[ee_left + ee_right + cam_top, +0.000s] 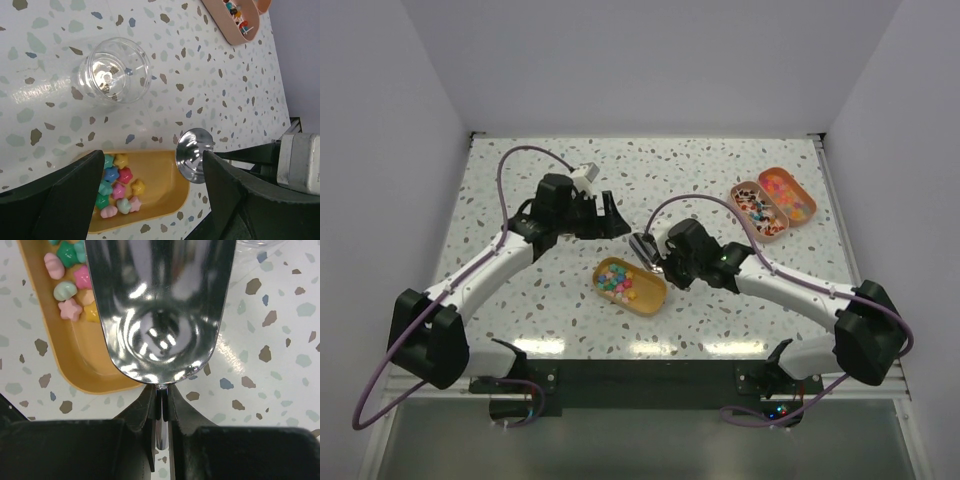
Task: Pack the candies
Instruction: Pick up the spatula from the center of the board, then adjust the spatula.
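Tiny mixed-colour candies (758, 209) lie in a pink tray (772, 233) at the back right, also in the left wrist view (239, 15). A yellow tray (645, 297) mid-table holds pastel star-shaped sweets (616, 280), also seen in the left wrist view (118, 186) and the right wrist view (70, 277). My right gripper (161, 400) is shut on the handle of an empty metal scoop (160, 305), held over the tray's right end (644, 247). My left gripper (150, 192) is open and empty, above the tray's far side (606, 214). A clear empty cup (115, 70) stands behind the tray.
An orange tray (802, 214) with more small sweets sits next to the pink one. White walls close the table's left, back and right sides. The scoop's bowl also shows in the left wrist view (194, 155).
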Tool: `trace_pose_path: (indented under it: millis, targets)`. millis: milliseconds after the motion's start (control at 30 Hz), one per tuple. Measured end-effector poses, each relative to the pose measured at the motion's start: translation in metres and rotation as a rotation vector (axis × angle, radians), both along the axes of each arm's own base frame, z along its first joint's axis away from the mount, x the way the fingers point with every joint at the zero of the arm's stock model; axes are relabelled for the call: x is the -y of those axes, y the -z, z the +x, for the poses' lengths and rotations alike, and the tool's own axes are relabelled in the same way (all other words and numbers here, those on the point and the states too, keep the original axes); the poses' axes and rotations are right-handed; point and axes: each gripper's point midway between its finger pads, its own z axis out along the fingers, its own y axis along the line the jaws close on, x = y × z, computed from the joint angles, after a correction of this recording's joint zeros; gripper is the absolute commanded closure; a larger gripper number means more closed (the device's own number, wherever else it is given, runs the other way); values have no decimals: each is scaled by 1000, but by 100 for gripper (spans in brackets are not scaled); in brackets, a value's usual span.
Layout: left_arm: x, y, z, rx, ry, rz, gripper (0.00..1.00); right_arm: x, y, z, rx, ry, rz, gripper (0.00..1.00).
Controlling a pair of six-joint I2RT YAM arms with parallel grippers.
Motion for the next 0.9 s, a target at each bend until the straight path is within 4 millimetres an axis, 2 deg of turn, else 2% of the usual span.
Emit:
trace_pose_path:
  millis: [100, 267, 467, 900]
  targets:
    - [7, 3, -4, -15, 15, -6, 19, -5, 0, -5, 2, -45, -1, 100]
    - [15, 6, -9, -27, 38, -7, 30, -8, -5, -7, 20, -76, 7, 100]
    - [12, 19, -13, -49, 33, 10, 42, -10, -32, -5, 90, -90, 72, 100]
    - [2, 37, -17, -66, -3, 58, 43, -17, -67, -10, 158, -125, 181, 100]
